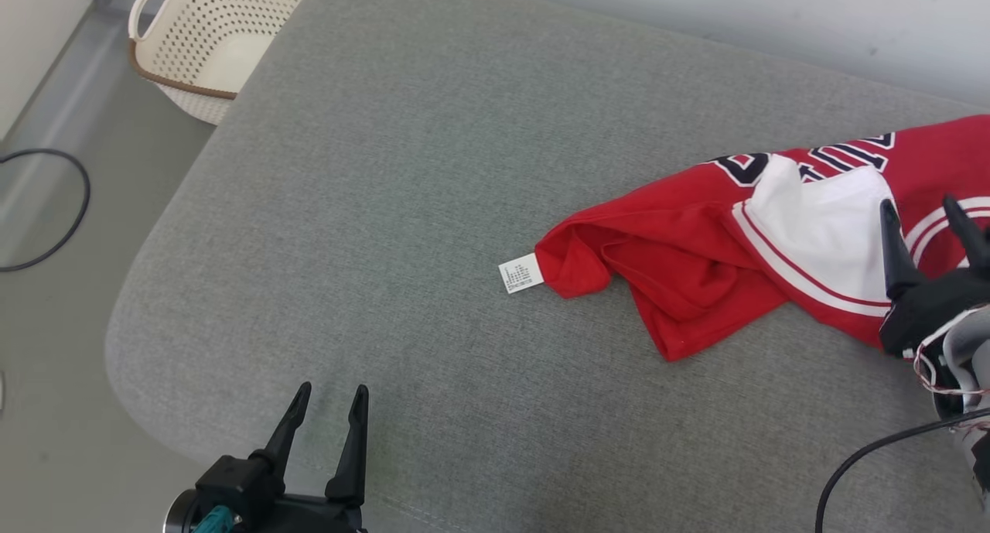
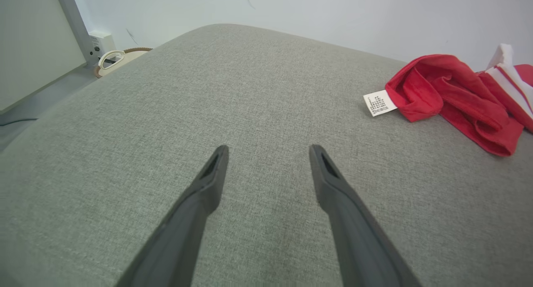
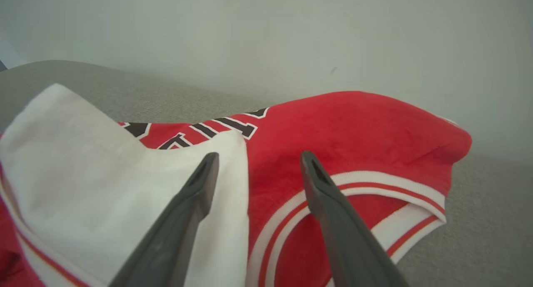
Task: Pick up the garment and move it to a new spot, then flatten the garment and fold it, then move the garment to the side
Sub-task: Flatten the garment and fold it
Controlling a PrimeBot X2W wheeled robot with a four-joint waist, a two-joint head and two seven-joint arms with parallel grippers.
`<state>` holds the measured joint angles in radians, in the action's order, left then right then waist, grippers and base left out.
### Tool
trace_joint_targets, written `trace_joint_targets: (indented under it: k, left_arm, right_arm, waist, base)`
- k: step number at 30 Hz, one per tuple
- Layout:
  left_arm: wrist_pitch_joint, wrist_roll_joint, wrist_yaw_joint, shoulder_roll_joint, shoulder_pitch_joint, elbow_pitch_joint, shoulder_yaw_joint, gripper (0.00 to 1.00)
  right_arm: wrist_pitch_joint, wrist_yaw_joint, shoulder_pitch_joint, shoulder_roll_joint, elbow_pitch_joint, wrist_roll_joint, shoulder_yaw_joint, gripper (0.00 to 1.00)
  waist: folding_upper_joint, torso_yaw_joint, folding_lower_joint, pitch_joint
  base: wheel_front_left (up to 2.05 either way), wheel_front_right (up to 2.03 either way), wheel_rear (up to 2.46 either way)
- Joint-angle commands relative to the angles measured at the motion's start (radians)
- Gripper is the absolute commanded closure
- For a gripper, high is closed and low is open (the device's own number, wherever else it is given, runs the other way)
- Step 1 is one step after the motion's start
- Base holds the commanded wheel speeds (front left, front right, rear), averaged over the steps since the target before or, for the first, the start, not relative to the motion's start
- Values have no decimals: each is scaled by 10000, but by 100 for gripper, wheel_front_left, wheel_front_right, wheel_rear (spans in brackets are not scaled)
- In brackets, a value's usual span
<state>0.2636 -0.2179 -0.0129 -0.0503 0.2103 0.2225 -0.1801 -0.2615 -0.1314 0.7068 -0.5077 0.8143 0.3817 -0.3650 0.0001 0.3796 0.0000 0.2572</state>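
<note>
While the red-and-white garment [image 1: 696, 278] lies rumpled at the right side of the grey cushion [image 1: 433, 169], its care label [image 1: 520, 274] poking out to the left, the right gripper [image 1: 919, 203] hovers over its white panel, fingers spread wide and gripping nothing. The left gripper [image 1: 332, 387], equally wide and empty, sits well apart above bare cushion. Flattening looks to be the step in hand, and the next move likely calls for each gripper to take an edge and draw the cloth smooth.
</note>
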Motion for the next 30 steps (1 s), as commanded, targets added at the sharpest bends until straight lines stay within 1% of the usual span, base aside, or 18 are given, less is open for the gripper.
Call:
trace_joint_targets:
  k: [1, 6, 7, 8, 10, 11, 13, 14, 16, 17, 21, 25, 29, 30]
  left_arm:
    - [13, -91, 27, -9, -113, 45, 7, 0]
    - [13, -171, 63, -7, -147, 17, -61, 0]
    - [13, -191, 75, -9, -144, 1, -65, 0]
    - [13, -194, 87, -9, -136, -14, -63, 0]
    - [13, -189, 105, -9, -121, -33, -69, 0]
    - [13, -202, 111, -9, -115, -42, -76, 0]
    - [13, -192, 130, -9, -102, -64, -80, 0]
    - [13, -195, 135, -9, -88, -71, -79, 0]
    - [13, -213, 143, -7, -82, -96, -63, 0]
    - [13, -221, 168, -7, -86, -113, -68, 0]
    - [13, -190, 176, -10, -86, -114, 5, 0]
    - [13, -73, 73, -10, -163, -12, 117, 0]
    - [13, -35, -8, -9, -247, 75, 226, 0]
    - [13, -35, -8, -9, -247, 75, 226, 0]
  right_arm:
    - [-40, 15, -106, -81, 66, 238, -152, 0]
    - [-42, 15, -6, -119, 359, 669, -662, 0]
    - [-40, 15, 48, -139, 390, 743, -724, 2]
    - [-40, 15, 78, -141, 447, 789, -805, 19]
    - [-39, 15, 118, -119, 674, 899, -959, 45]
    - [-40, 15, 162, -111, 746, 956, -1028, 51]
    - [-41, 15, 226, -116, 887, 1071, -1140, 54]
    - [-41, 15, 247, -113, 933, 1112, -1202, 58]
    - [-39, 15, 355, -113, 883, 1200, -1278, 84]
    - [-41, 15, 420, -136, 780, 1214, -1287, 100]
    - [-39, 15, 335, -158, 270, 1195, -1183, 100]
    - [-41, 15, 101, -60, -466, 1120, -1071, 100]
    - [-41, 15, -346, -57, -1578, 1079, -1316, 100]
    - [-41, 15, -346, -57, -1578, 1079, -1316, 100]
  waist:
    - [-1, 109, 0, -3]
    - [-1, 242, 0, 14]
    - [-1, 258, 0, 25]
    - [-1, 272, 0, 35]
    - [-1, 290, 0, 46]
    - [-1, 294, 0, 51]
    - [-1, 292, 0, 70]
    - [-1, 284, 0, 81]
    - [-1, 233, 0, 100]
    - [-1, 197, 0, 104]
    - [-1, -49, 0, 5]
    - [-1, -452, 0, -267]
    - [-1, -972, 0, -663]
    - [-1, -972, 0, -663]
  base:
    - [0, 0, 0]
    - [0, 0, 0]
    - [0, 0, 0]
    - [0, 0, 0]
    - [0, 0, 0]
    - [0, 0, 0]
    - [0, 0, 0]
    - [0, 0, 0]
    - [0, 0, 0]
    - [0, 0, 0]
    - [0, 0, 0]
    - [0, 0, 0]
    - [0, 0, 0]
    - [0, 0, 0]
